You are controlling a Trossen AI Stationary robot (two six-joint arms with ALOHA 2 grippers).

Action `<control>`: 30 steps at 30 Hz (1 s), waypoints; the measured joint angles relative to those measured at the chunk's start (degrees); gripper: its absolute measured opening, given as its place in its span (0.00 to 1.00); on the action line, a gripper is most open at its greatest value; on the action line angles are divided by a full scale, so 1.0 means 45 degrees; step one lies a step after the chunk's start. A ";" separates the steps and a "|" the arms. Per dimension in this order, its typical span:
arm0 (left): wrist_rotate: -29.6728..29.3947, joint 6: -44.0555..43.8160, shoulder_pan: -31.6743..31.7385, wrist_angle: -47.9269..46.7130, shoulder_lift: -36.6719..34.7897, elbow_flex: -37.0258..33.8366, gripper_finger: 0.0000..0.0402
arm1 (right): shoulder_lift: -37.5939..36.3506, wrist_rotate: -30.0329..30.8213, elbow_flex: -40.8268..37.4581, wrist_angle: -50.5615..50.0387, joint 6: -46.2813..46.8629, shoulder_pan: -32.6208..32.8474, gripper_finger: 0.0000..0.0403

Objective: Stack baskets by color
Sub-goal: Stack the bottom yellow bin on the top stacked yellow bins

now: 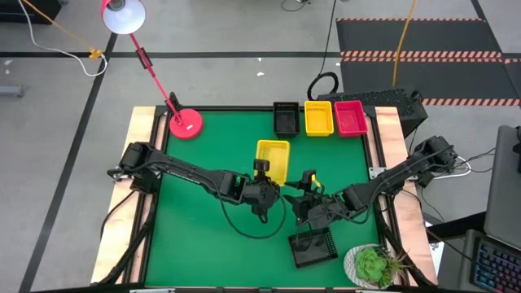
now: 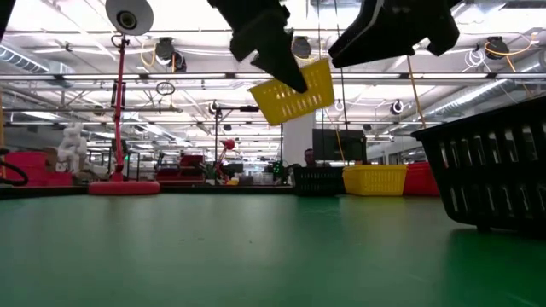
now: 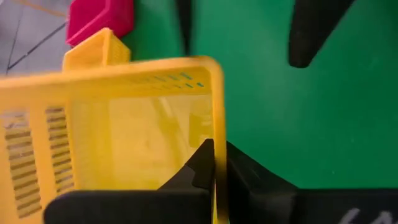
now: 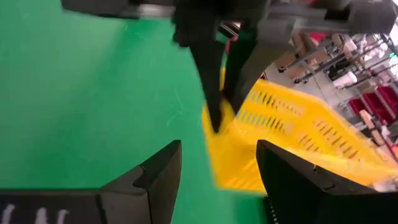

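Note:
A yellow basket [image 1: 274, 155] [image 2: 294, 95] hangs in the air over the middle of the green table, with my left gripper [image 1: 262, 172] [image 3: 214, 152] shut on it. My right gripper [image 1: 304, 184] [image 4: 217, 165] hovers open just to its near right; its fingers point at the basket [image 4: 292, 124] and hold nothing. A black basket [image 1: 313, 247] [image 2: 490, 175] rests on the table near the front edge. At the far edge a black basket [image 1: 286, 119], a yellow basket [image 1: 318, 118] and a red-pink basket [image 1: 350, 117] stand in a row. My left gripper pinches the basket's near short wall [image 3: 216, 134] at its rim, one finger inside the basket and one outside. The fingers come slanting down from the table's left and lie along that wall. The basket is lifted clear of the table and hangs tilted.
A red lamp base [image 1: 186, 124] stands at the far left corner. A potted plant [image 1: 374, 264] sits at the near right corner. Open green mat lies to the left and along the near left.

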 joint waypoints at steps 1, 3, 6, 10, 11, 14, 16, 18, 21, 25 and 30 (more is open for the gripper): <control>0.0059 0.0157 0.0000 0.0000 0.0056 0.0000 0.03 | 0.0012 -0.0009 0.0000 0.0144 -0.0179 -0.0004 0.50; 0.0127 0.0466 0.0000 0.0206 0.0290 0.0000 0.02 | 0.0012 -0.0038 0.0000 0.0391 -0.0578 -0.0005 0.50; 0.0192 0.1008 0.0000 0.0432 0.0399 -0.0005 0.02 | 0.0005 -0.0114 0.0000 0.0444 -0.0851 -0.0005 0.50; 0.0150 0.1388 -0.0046 0.1008 0.0473 0.0005 0.04 | 0.0010 -0.0143 0.0000 -0.0097 -0.0885 -0.0024 0.50; 0.0104 0.1496 -0.0082 0.1090 0.0488 0.0005 0.03 | 0.0010 -0.0138 0.0000 -0.0282 -0.0887 -0.0024 0.50; 0.0079 0.1983 -0.0185 0.1386 0.0494 0.0000 0.01 | 0.0010 -0.0139 0.0000 -0.0544 -0.0883 -0.0024 0.48; 0.0066 0.2197 -0.0241 0.1660 0.0494 0.0000 0.03 | -0.0005 -0.0114 0.0005 -0.0578 -0.0888 -0.0019 0.44; -0.0003 0.2348 -0.0301 0.1981 0.0499 -0.0005 0.06 | -0.0005 -0.0114 0.0005 -0.0658 -0.0878 -0.0024 0.40; -0.0052 0.2587 -0.0428 0.2575 0.0494 0.0000 0.08 | 0.0005 -0.0128 0.0005 -0.0891 -0.0865 -0.0029 0.32; -0.0081 0.2859 -0.0520 0.3092 0.0494 0.0000 0.08 | 0.0005 -0.0177 0.0005 -0.1040 -0.0820 -0.0024 0.21; -0.0095 0.2839 -0.0515 0.3131 0.0489 0.0000 0.08 | 0.0010 -0.0172 0.0000 -0.1093 -0.0815 -0.0026 0.08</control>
